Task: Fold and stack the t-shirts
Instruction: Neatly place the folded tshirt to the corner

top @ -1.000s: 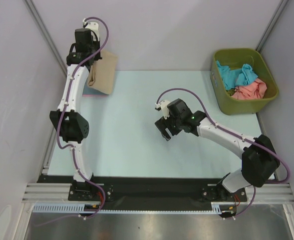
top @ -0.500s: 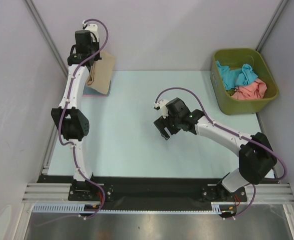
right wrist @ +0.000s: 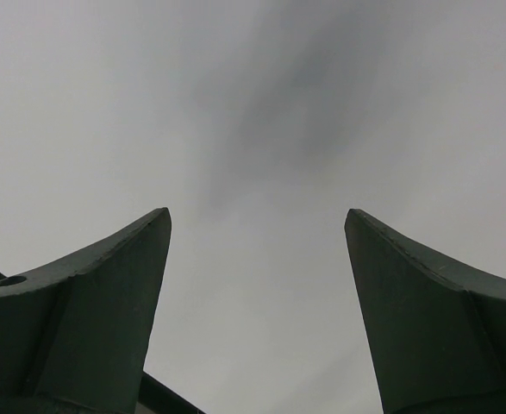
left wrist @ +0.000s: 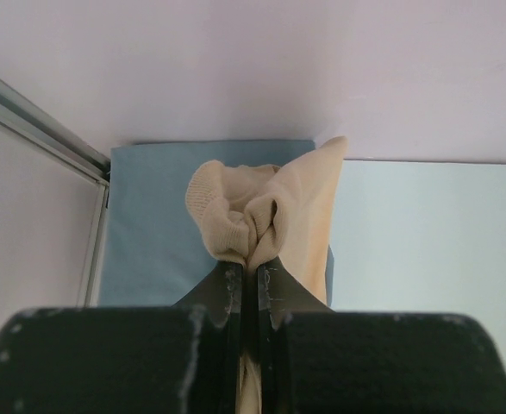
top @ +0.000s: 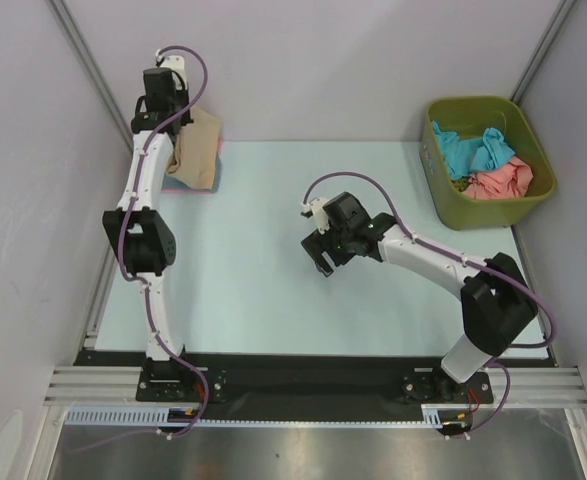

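Left gripper [left wrist: 251, 269] pinches a bunched tan cloth t-shirt [left wrist: 297, 207] above a flat slate-blue shirt [left wrist: 153, 228]; walls [left wrist: 235, 69] close ahead, open table [left wrist: 425, 233] rightward.

Olive-green bin [top: 488, 212], upper right of frame, at right edge of pale blue table [top: 273, 310]; possibly overhanging it, hard to tell. Grey walls [top: 373, 60] on 3 sides. 2 metal struts [top: 83, 60] in upper corners. Aluminium rail [top: 83, 385] across bottom.
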